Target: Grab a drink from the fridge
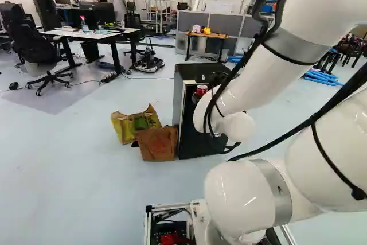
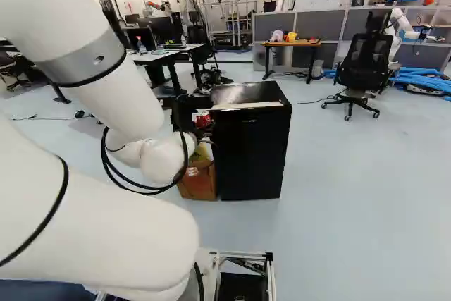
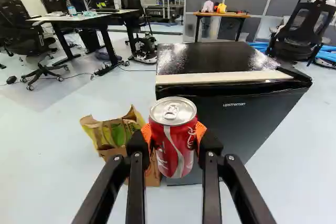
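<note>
Base pair: behind white jointed arm, left and right, facing ahead-down.
Wrist: closer, forward; all share black boxy fridge.

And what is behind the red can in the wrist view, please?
Beyond the red can in the gripper, the dark fridge and a brown paper bag show partly. What the can itself covers cannot be seen.

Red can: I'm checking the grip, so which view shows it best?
The wrist view: the red can is large there, top and front plain, held between the jaws. Both base views show it small and partly hidden.
</note>
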Motion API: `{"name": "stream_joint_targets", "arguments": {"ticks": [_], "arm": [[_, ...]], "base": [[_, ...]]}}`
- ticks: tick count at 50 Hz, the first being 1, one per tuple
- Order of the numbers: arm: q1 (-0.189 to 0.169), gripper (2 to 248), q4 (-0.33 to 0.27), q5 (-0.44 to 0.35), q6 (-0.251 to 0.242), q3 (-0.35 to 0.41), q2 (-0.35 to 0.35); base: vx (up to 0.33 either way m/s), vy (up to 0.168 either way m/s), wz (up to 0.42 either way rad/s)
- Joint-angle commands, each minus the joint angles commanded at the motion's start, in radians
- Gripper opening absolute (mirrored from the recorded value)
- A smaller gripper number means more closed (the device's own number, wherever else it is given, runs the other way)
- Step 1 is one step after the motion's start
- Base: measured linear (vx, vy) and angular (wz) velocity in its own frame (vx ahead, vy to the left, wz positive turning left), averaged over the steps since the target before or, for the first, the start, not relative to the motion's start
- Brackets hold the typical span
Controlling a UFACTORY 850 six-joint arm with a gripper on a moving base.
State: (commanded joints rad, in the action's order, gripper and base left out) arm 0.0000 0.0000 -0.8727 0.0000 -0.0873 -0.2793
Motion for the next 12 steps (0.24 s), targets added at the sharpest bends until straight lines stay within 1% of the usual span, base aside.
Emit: {"name": "stream_joint_targets", "arguments": {"ticks": [12], "arm": [[0.0,99,0.0,0.0,0.0,0.0,0.0]], "base": [[0.0,0.0,0.0]]}}
